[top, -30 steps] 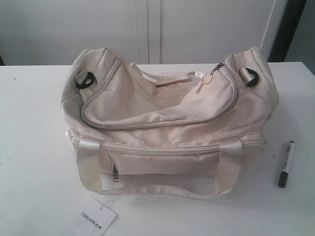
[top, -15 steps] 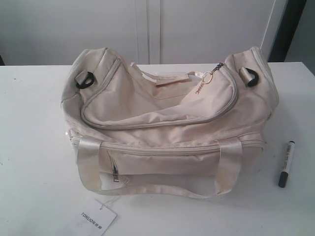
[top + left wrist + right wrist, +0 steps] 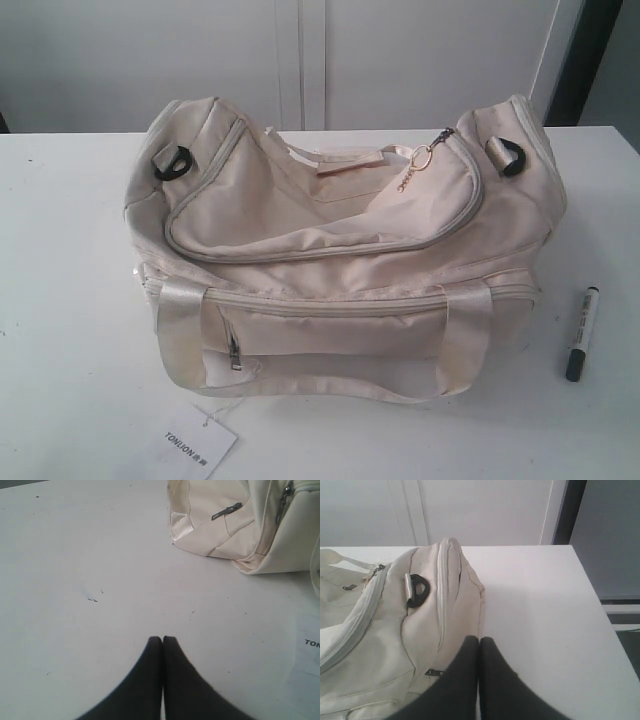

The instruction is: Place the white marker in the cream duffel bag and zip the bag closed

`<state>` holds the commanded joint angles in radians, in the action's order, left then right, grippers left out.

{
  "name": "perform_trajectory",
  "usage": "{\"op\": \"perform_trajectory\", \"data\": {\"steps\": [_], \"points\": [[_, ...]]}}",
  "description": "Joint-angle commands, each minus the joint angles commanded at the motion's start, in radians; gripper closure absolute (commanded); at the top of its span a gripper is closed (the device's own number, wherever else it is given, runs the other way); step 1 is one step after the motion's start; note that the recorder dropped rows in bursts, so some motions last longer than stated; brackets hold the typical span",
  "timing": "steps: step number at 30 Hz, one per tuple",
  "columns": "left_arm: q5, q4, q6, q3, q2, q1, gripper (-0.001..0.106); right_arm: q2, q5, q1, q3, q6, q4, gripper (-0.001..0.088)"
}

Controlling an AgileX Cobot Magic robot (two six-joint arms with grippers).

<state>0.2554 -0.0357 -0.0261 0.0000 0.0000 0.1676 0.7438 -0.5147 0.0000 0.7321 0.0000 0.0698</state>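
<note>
Cream duffel bag (image 3: 340, 262): 1 | white marker (image 3: 582, 334): 1 | left pincer (image 3: 162, 639), right pincer (image 3: 479, 640): both pressed together

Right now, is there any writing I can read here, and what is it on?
"TONLION" on the tag by the bag; the marks after it are too small to read.
"TON" on the same tag, cut off in the left wrist view.
Print on the marker: too blurred to read.

Left pincer (image 3: 162, 639) fingertips pressed together; right pincer (image 3: 479, 639) likewise, empty
</note>
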Motion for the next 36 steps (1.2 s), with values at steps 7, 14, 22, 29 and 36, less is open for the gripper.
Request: {"op": "perform_trajectory", "data": {"steps": [7, 14, 22, 29, 36], "points": [[0.0, 0.0, 0.0, 0.0, 0.0, 0.0, 0.105, 0.092, 0.004, 0.0, 0.051, 0.0, 0.029, 0.0868], [0.0, 0.0, 0.0, 0.0, 0.0, 0.0, 0.105, 0.211, -0.038, 0.0, 0.142, 0.0, 0.031, 0.0868], [0.0, 0.0, 0.0, 0.0, 0.0, 0.0, 0.105, 0.357, -0.083, 0.0, 0.256, 0.0, 0.031, 0.0868], [0.0, 0.0, 0.0, 0.0, 0.0, 0.0, 0.105, 0.468, -0.112, 0.0, 0.331, -0.094, 0.113, 0.0868], [0.0, 0.0, 0.0, 0.0, 0.0, 0.0, 0.105, 0.554, -0.11, 0.0, 0.369, -0.211, 0.229, 0.0868]]}}
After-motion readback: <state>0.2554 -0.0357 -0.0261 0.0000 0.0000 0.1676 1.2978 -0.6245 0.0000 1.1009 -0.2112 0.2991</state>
